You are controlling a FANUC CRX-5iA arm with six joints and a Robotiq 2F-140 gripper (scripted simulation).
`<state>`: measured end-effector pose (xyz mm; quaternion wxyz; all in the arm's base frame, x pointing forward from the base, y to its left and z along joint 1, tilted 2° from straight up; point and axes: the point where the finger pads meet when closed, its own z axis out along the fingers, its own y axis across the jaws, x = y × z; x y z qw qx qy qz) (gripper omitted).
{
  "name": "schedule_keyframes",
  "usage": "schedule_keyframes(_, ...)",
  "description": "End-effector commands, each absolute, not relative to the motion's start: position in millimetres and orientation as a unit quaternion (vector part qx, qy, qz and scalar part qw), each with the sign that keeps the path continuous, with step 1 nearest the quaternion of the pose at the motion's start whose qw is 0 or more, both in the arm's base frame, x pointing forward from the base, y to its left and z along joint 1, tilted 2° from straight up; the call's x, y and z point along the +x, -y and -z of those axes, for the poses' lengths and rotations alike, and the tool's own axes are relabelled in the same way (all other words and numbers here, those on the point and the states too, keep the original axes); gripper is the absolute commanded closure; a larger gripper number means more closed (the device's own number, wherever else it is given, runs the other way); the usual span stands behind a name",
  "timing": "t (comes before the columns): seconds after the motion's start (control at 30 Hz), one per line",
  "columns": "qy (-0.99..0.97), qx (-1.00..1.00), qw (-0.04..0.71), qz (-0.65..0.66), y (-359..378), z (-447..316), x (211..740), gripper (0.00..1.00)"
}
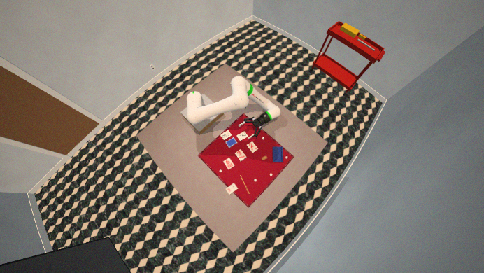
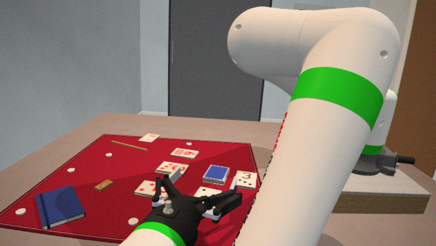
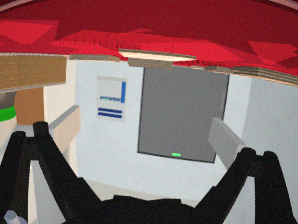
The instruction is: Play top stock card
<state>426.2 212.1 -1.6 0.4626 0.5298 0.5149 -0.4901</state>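
Note:
The blue-backed stock (image 1: 231, 142) (image 2: 216, 173) lies on the red card cloth (image 1: 257, 190) (image 2: 85, 164). A white card (image 1: 242, 136) (image 2: 208, 191) with black marks lies face up beside it, its number unreadable. The black 3 (image 1: 226, 134) (image 2: 246, 180) lies on the stock's other side. The piles show a red 7 (image 1: 252, 146) (image 2: 143, 188), a red 3 (image 1: 240, 155) (image 2: 164, 167) and a red 6 (image 1: 229, 163) (image 2: 184, 153). My gripper (image 1: 245, 129) (image 2: 205, 179) (image 3: 146, 123) is wide open and empty, near the face-up card; the exact gap is unclear.
A red-marked card (image 1: 231, 188) (image 2: 149, 137) lies across the cloth's edge. A thin stick (image 1: 245, 183) (image 2: 129, 146), a wooden block (image 1: 264, 157) (image 2: 103, 185), a blue book (image 1: 277, 154) (image 2: 60, 205) and several white discs, one (image 1: 263, 138) (image 2: 133, 221) near the gripper, lie around.

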Motion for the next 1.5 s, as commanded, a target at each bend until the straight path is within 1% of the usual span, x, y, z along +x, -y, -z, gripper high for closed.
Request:
schedule_keyframes(0.0,-0.513,0.522,0.465,0.497,-208.9,8.2,423.4,0.00)
schedule_keyframes(0.83,-0.513,0.522,0.465,0.497,-208.8,5.2,423.4,0.00)
schedule_keyframes(1.07,-0.513,0.522,0.465,0.497,-208.6,-6.3,423.7,0.00)
schedule_keyframes(1.47,-0.513,0.522,0.465,0.497,-207.5,-57.9,424.9,0.00)
